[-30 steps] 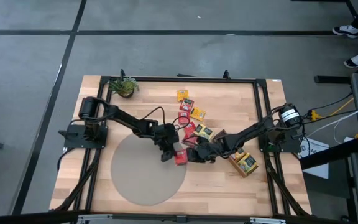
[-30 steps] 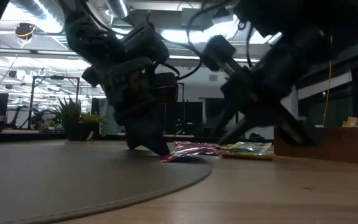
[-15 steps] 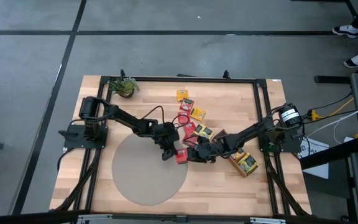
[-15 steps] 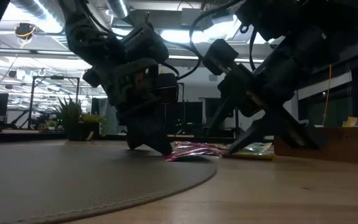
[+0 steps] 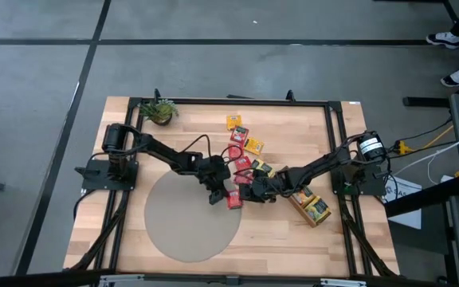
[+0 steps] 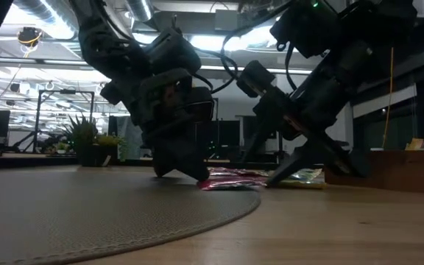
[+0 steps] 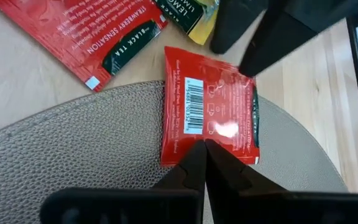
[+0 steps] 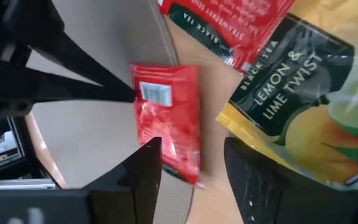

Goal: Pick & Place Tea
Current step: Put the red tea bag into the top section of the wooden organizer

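While the red tea sachet (image 7: 209, 106) lies half on the round grey mat (image 5: 182, 227), its edge is pinned by the left gripper (image 7: 201, 149), fingers closed together. The right gripper (image 8: 191, 158) is spread wide astride it, presumably having released it there.

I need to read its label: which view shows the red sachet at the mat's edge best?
The left wrist view: the red sachet fills it, barcode up. The right wrist view shows it blurred, the high view tiny, the low view edge-on.
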You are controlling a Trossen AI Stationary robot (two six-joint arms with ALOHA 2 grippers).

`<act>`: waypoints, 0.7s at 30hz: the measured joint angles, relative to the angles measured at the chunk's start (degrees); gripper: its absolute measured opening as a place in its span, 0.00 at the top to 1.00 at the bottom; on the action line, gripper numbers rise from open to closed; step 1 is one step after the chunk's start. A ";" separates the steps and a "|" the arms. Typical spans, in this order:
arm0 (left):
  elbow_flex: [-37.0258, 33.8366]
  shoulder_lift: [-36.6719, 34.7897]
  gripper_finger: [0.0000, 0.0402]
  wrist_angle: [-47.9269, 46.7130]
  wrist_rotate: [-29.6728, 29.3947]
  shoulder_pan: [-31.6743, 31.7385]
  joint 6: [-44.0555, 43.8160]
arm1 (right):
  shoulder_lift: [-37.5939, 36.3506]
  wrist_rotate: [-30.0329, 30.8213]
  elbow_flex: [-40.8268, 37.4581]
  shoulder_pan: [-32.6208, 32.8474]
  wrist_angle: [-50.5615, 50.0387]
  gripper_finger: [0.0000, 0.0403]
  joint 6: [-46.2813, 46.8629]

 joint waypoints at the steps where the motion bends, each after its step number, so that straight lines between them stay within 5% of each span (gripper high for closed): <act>1: 0.00 0.00 1.00 -1.20 -0.47 -0.02 0.04 | 0.00 -0.08 0.00 -0.09 0.02 0.57 -0.02; 21: -0.05 -0.09 0.99 -1.14 -3.73 0.05 -3.35 | 4.68 -1.45 0.13 -0.43 9.86 0.59 0.20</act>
